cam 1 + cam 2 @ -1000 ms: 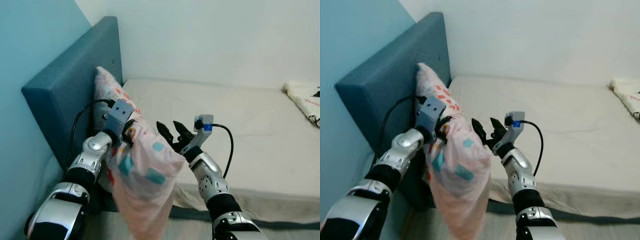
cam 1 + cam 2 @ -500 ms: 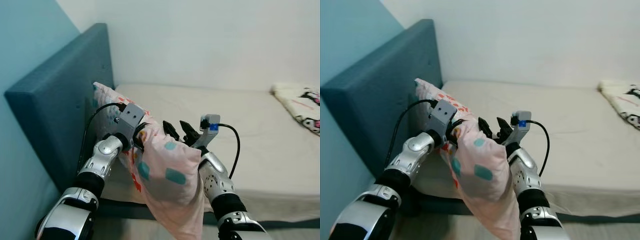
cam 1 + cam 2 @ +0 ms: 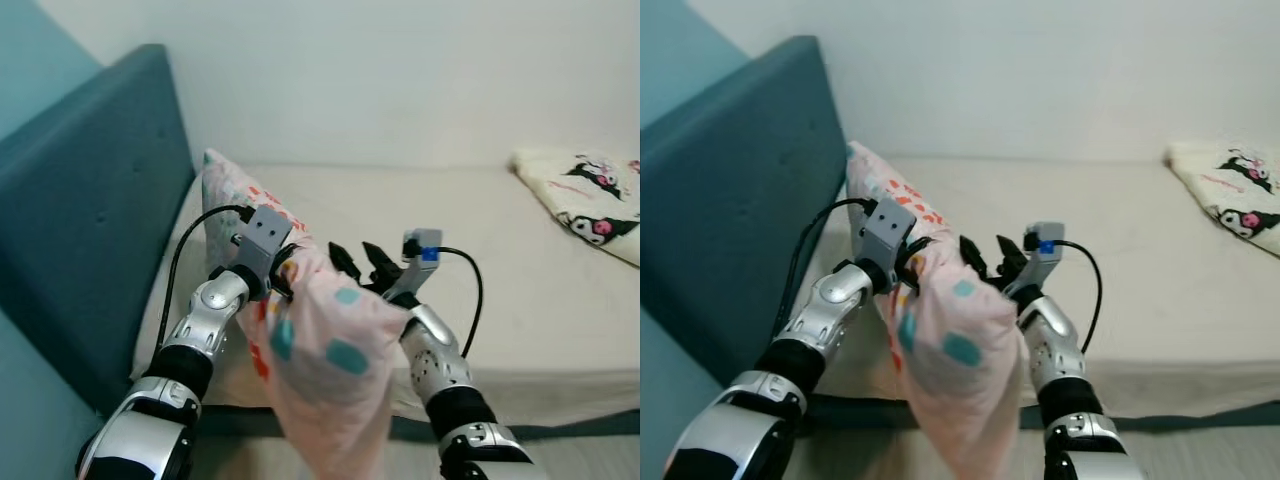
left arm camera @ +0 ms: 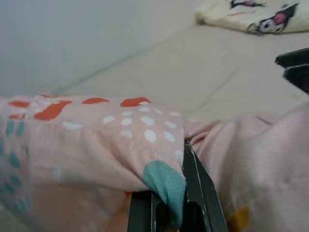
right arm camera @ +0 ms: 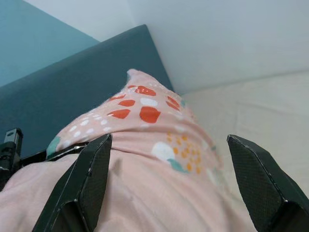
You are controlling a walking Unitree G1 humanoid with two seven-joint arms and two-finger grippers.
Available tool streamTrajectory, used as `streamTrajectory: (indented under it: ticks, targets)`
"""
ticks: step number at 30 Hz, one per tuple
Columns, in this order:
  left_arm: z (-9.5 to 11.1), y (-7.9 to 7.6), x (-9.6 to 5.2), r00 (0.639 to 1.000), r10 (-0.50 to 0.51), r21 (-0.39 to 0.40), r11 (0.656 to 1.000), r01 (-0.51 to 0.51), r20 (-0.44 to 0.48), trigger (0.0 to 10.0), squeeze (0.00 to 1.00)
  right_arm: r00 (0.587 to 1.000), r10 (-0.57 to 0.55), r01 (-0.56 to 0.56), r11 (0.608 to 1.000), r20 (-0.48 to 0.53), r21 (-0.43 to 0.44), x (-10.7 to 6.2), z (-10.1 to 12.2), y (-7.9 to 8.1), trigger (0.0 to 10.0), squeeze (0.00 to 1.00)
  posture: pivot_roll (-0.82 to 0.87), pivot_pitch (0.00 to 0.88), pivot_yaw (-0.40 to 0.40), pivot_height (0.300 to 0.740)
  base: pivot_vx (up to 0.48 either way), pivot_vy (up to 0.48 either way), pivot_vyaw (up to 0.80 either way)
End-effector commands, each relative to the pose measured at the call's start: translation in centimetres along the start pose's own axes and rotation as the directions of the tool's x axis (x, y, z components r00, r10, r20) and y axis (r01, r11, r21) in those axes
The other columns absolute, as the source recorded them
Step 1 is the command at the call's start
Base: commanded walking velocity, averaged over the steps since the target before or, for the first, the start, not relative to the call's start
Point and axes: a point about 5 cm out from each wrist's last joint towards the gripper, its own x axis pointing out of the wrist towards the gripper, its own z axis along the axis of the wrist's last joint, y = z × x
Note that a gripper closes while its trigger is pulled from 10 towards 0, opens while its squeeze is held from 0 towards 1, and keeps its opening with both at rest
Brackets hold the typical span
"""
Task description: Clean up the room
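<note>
left tool (image 4: 166,212) pinching pillow (image 3: 320,350) | right tool (image 5: 174,188) spread | blanket (image 3: 585,195) (far) on bed (image 3: 500,260)

No words, labels, brands or numbers can be read; only cartoon faces, perhaps, are printed on the folded blanket (image 3: 585,195).

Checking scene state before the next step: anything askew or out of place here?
Yes. The pink patterned pillow hangs off the beige mattress's front edge instead of lying flat by the teal headboard, pinched by the left hand; the right hand is open beside it. A cream cartoon-print blanket lies folded at the far end.
</note>
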Motion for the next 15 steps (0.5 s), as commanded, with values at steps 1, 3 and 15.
streamTrajectory:
  ticks: [1,3,15]
  targets:
    - [2.2,0.8,0.3,0.995,0.02,0.005,1.0,-0.02,0.103,10.0,0.0,1.0,0.016,-0.015,1.0,-0.014,0.005,0.2,-0.5,0.6,10.0,0.0,-0.05,0.0,-0.039,0.74,0.33,0.0,0.0]
    - [2.3,1.2,0.2,0.993,0.027,0.005,1.0,-0.028,0.111,10.0,0.0,1.0,0.009,-0.009,1.0,-0.012,0.001,0.2,-0.4,0.5,10.0,0.0,-0.05,0.0,-0.039,0.74,0.386,0.0,0.0]
    - [5.5,1.4,0.4,0.967,-0.027,0.075,0.997,0.008,0.253,10.0,0.0,1.0,-0.015,0.015,1.0,-0.01,0.001,0.2,-0.2,0.2,10.0,0.0,-0.05,0.0,-0.033,0.74,0.411,0.0,0.0]
